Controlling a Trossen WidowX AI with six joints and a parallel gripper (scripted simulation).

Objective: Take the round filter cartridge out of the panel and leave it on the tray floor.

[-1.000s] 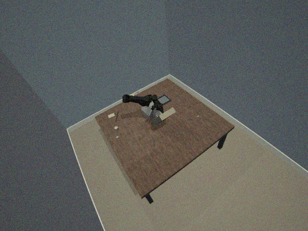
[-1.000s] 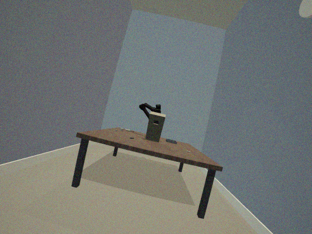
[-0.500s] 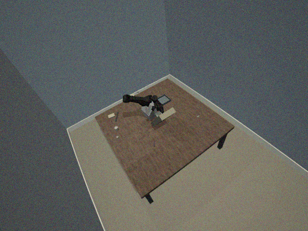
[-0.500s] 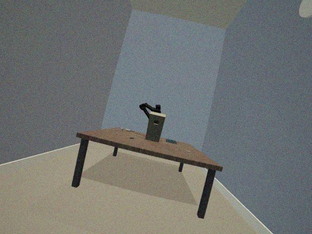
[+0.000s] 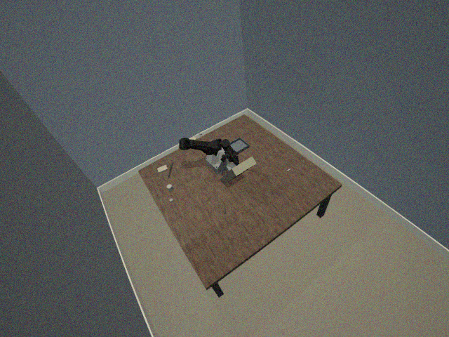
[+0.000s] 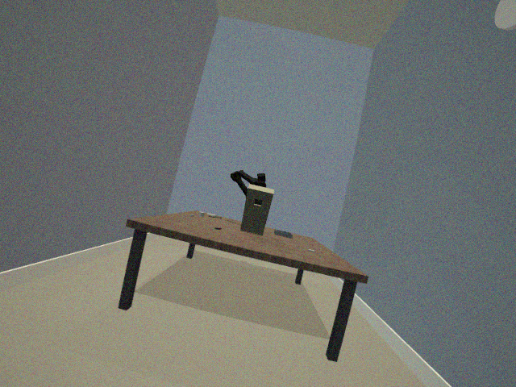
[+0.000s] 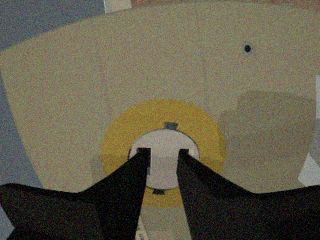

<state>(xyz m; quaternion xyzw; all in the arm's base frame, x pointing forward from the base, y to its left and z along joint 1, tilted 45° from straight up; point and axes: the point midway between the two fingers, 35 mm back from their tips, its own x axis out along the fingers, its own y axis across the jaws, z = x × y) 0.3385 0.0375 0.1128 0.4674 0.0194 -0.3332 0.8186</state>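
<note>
In the wrist view the cream service panel (image 7: 167,60) fills the frame. The round cartridge (image 7: 162,172) has a pale face inside a yellow ring (image 7: 203,130) and sits flush in the panel. One narrow slot (image 7: 170,126) is at the left of its face and one (image 7: 159,191) at the right. My gripper (image 7: 162,156) is right at the face, its two dark fingers a small gap apart with nothing between them. The fingers sit left and right of the face centre, at the slots. The panel (image 5: 243,166) stands mid-table, and the grey tray (image 5: 239,144) lies beside it.
The arm (image 6: 246,179) reaches over from behind the panel (image 6: 256,208). The tray also shows in the exterior view (image 6: 283,234). On the table's left side lie a cream block (image 5: 162,168), a dark stick (image 5: 170,169) and a small white cylinder (image 5: 169,186).
</note>
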